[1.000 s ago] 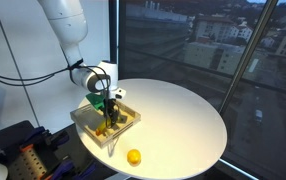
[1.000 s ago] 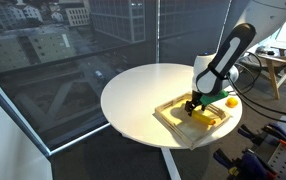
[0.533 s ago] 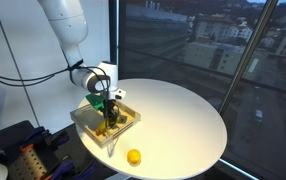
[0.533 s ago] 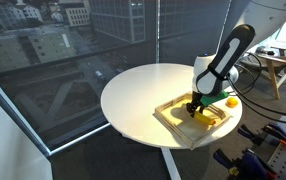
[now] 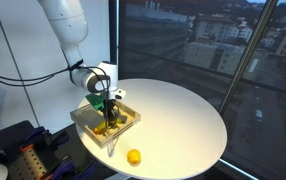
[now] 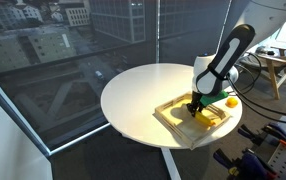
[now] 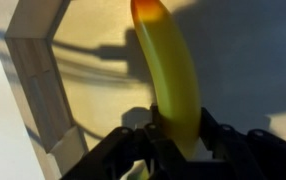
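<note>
A yellow banana (image 7: 173, 75) lies in a shallow wooden tray (image 7: 43, 110) near the edge of a round white table (image 5: 183, 120). My gripper (image 7: 181, 135) reaches down into the tray and is shut on the banana, its black fingers (image 7: 215, 135) pressed against both sides of the near end. In both exterior views the gripper (image 5: 107, 113) (image 6: 195, 106) stands low inside the tray (image 5: 88, 125) (image 6: 173, 118), with the banana (image 6: 205, 117) lying under it.
A small yellow fruit (image 5: 134, 157) lies on the table in front of the tray; it shows beside the arm as well, fruit (image 6: 231, 101). Tall windows stand close behind the table. A workbench with gear (image 5: 23, 155) stands beside it.
The jaws have shut onto the banana. The arm and the tray have stayed in place.
</note>
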`<action>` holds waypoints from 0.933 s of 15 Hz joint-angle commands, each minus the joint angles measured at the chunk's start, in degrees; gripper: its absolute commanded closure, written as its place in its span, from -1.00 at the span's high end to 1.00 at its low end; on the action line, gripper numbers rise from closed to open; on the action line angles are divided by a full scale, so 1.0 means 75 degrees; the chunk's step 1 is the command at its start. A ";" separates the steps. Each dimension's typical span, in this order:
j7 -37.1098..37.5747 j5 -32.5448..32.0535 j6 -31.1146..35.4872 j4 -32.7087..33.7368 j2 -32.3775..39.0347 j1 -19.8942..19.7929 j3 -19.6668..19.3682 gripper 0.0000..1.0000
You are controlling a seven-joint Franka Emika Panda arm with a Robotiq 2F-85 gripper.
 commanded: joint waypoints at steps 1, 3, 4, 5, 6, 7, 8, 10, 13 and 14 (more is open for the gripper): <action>-0.0174 0.0098 -0.0223 0.0079 -0.0132 -0.0065 0.0072 -0.68; -0.0215 0.0084 -0.0282 0.0095 -0.0163 -0.0067 0.0084 -0.68; -0.0230 0.0079 -0.0307 0.0104 -0.0173 -0.0064 0.0089 -0.68; -0.0231 0.0077 -0.0323 0.0115 -0.0175 -0.0056 0.0094 -0.68; -0.0226 0.0075 -0.0333 0.0125 -0.0180 -0.0049 0.0094 -0.68; -0.0236 0.0082 -0.0362 0.0144 -0.0188 -0.0060 0.0106 -0.68; -0.0235 0.0081 -0.0376 0.0157 -0.0191 -0.0059 0.0107 -0.68; -0.0236 0.0074 -0.0419 0.0190 -0.0229 -0.0063 0.0100 -0.68; -0.0234 0.0057 -0.0473 0.0232 -0.0310 -0.0062 0.0079 -0.68; -0.0235 0.0055 -0.0487 0.0241 -0.0338 -0.0065 0.0078 -0.68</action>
